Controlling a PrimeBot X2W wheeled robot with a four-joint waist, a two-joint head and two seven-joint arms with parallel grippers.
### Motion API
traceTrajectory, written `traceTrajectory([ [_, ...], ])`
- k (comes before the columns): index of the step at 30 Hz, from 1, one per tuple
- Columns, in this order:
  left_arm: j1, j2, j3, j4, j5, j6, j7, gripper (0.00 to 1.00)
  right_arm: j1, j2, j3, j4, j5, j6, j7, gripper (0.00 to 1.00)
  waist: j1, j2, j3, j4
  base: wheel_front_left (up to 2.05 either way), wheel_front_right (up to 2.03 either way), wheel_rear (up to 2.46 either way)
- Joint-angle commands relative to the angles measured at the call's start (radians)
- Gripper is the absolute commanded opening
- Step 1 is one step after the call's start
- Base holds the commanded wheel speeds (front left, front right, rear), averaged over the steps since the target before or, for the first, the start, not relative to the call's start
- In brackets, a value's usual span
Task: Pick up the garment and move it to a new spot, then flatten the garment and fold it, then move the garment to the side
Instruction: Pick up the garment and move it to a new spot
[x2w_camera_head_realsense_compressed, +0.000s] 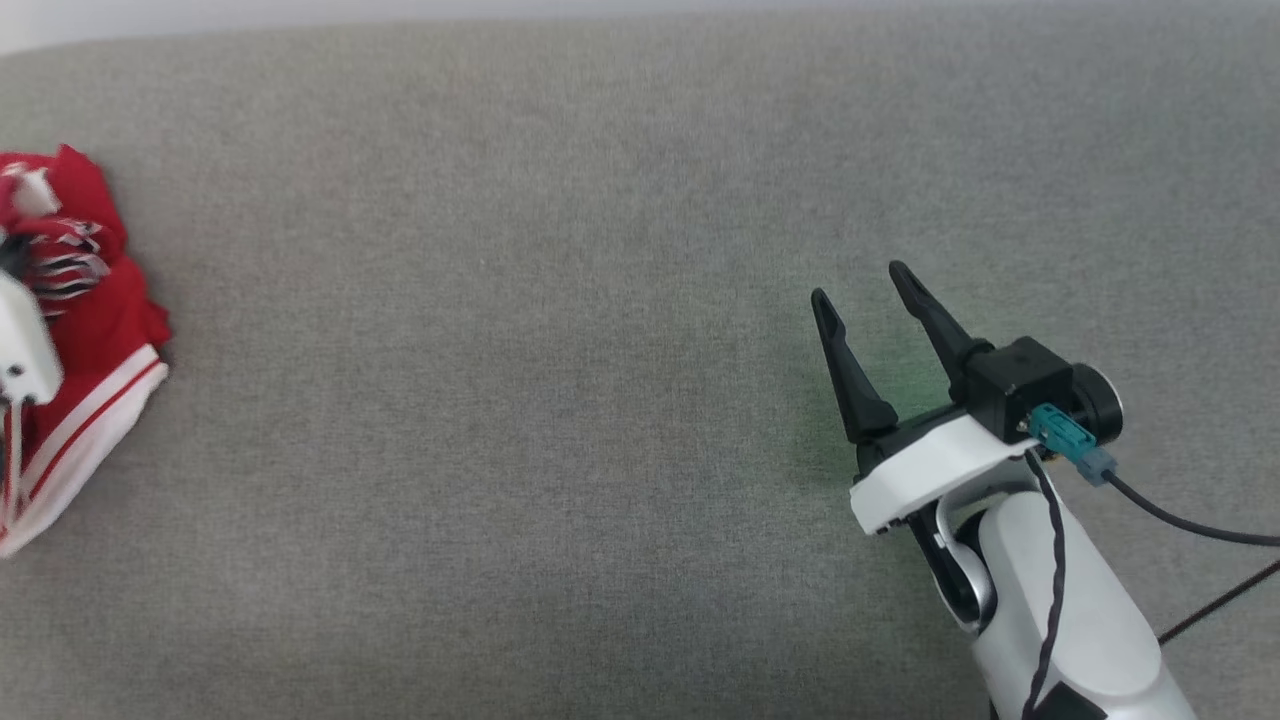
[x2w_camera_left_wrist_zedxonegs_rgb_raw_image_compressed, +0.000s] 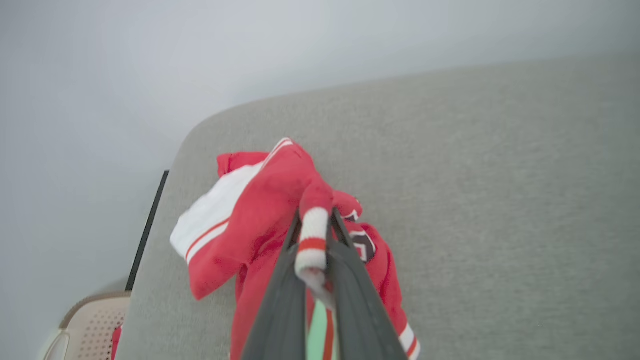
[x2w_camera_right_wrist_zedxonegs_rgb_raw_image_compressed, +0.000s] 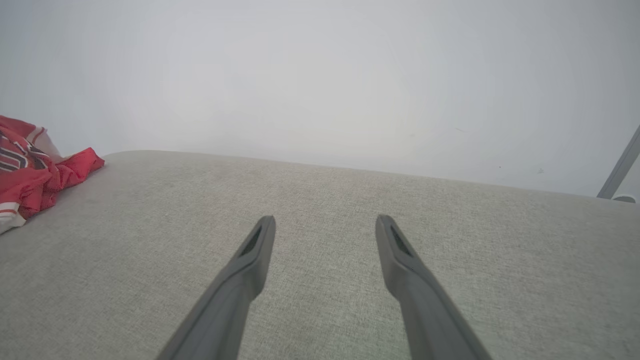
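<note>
Left gripper (x2w_camera_left_wrist_zedxonegs_rgb_raw_image_compressed: 316, 216) clenches a striped cuff (x2w_camera_left_wrist_zedxonegs_rgb_raw_image_compressed: 312, 245) of the crumpled red-and-white shirt (x2w_camera_head_realsense_compressed: 95, 330), bunched at the head view's left edge on grey upholstery (x2w_camera_head_realsense_compressed: 500, 420). Right gripper (x2w_camera_head_realsense_compressed: 858, 282), lower right, holds its fingers spread, empty.

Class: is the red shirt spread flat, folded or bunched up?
Bunched up. The shirt is a crumpled heap, its striped trim pinched in the left end effector.

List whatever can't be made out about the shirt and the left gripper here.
Head view: the red shirt is cut by the left edge and partly covered by a blurred white arm part.
Left wrist view: the left gripper hides the shirt's lower folds and half its logo patch.
Same view: a beige perforated object, cropped at the corner, unidentifiable.
</note>
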Motion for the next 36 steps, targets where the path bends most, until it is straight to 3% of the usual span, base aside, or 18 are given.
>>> traceTrajectory([
  [1,-0.027,-0.002,-0.027,-0.039,0.009,0.003,-0.026,0.0,0.018,-0.001,0.001,-0.002,0.014,-0.001,-0.005,1.0,0.0,0.0,-0.032,-0.001,0.0,0.0,0.0],
  [6,-0.068,-0.004,-0.148,-0.232,-0.007,0.003,-0.055,0.0,0.041,-0.001,-0.008,-0.013,0.048,-0.001,-0.005,1.0,0.0,0.0,-0.069,-0.03,0.0,0.0,0.0],
  [13,-0.137,0.005,-0.292,-0.512,-0.086,0.003,-0.01,0.0,0.064,-0.001,-0.026,-0.036,0.088,-0.001,-0.005,1.0,0.0,0.0,-0.078,-0.096,0.0,0.0,0.0],
  [17,-0.192,-0.027,-0.361,-0.648,-0.165,0.003,0.028,0.0,0.08,-0.001,-0.038,-0.053,0.122,-0.001,-0.005,1.0,0.0,0.0,-0.072,-0.151,0.0,0.0,0.0],
  [21,-0.249,-0.083,-0.436,-0.657,-0.166,0.003,0.043,0.0,0.08,0.0,-0.035,-0.071,0.157,-0.001,-0.005,1.0,0.0,0.0,-0.055,-0.222,0.0,0.0,0.0],
  [30,-0.243,-0.287,-0.63,-0.623,-0.194,0.003,0.025,0.0,0.115,0.0,-0.085,-0.086,0.199,-0.001,-0.005,1.0,0.0,0.0,-0.031,-0.341,0.0,0.0,0.0],
  [32,-0.208,-0.301,-0.644,-0.67,-0.214,0.003,0.06,0.0,0.122,0.0,-0.098,-0.09,0.2,-0.001,-0.005,1.0,0.0,0.0,-0.024,-0.358,0.0,0.0,0.0],
  [36,-0.101,-0.262,-0.649,-0.789,-0.19,0.003,0.172,0.0,0.129,-0.001,-0.105,-0.095,0.211,-0.001,-0.005,1.0,0.0,0.0,-0.013,-0.395,0.0,0.0,0.0],
])
